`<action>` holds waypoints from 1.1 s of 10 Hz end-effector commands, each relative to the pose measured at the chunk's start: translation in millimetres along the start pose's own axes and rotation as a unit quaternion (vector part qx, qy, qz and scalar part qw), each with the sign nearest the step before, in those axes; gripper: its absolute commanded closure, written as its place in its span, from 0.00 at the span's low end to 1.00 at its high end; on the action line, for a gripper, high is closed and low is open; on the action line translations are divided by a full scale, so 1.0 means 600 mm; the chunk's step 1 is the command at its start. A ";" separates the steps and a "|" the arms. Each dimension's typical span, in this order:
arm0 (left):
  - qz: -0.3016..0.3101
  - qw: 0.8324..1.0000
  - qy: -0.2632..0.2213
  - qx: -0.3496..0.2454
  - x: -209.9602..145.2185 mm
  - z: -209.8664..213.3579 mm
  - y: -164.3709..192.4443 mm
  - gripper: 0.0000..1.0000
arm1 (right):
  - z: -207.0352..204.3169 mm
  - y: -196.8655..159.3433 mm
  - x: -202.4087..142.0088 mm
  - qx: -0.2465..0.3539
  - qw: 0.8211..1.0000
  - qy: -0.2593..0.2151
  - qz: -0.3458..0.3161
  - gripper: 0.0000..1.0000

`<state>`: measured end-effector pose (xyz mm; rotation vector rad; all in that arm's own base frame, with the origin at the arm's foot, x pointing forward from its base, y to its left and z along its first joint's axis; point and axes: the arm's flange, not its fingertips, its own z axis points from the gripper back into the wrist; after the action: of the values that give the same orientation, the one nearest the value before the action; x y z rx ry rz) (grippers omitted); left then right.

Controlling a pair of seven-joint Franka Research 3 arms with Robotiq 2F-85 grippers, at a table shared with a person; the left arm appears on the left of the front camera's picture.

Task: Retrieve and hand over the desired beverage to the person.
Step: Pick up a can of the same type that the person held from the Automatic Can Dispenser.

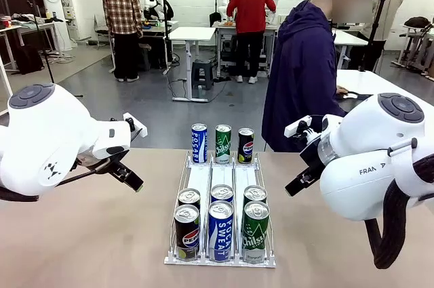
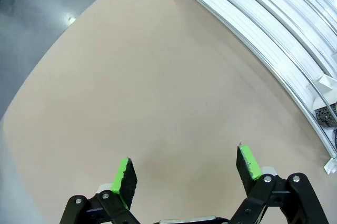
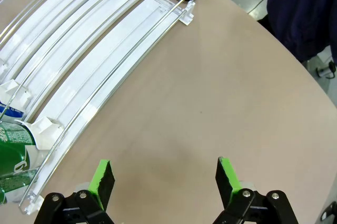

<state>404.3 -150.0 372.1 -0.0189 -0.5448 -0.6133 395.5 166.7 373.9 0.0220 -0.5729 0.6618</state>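
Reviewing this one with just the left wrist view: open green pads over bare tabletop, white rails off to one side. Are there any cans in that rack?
Observer: Yes. The front view shows six cans at the rack's near end, two per lane; the front row is a Pepsi can, a Pocari Sweat can and a Chilsung can.
Operator: Anything at the far end?
Observer: Three more stand upright there: a blue can, a green can and a black Pepsi can.
Operator: And the right gripper?
Observer: The right gripper is open, holding nothing, over bare table beside the rack.
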 end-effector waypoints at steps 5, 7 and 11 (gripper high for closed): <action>0.000 1.000 0.000 0.000 0.000 0.000 0.000 0.00 | 0.000 0.000 0.000 0.000 1.000 0.000 0.000 0.00; 0.000 1.000 0.000 0.000 0.000 0.000 0.000 0.00 | 0.000 0.000 0.000 0.000 1.000 0.000 0.000 0.00; -0.028 0.999 -0.003 -0.022 0.088 0.190 0.009 0.00 | 0.231 -0.015 0.030 -0.048 0.997 -0.050 0.044 0.00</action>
<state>394.5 -154.5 460.4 -0.0264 -0.5512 -0.6411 372.5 151.9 469.5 -0.0368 -0.6989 0.6884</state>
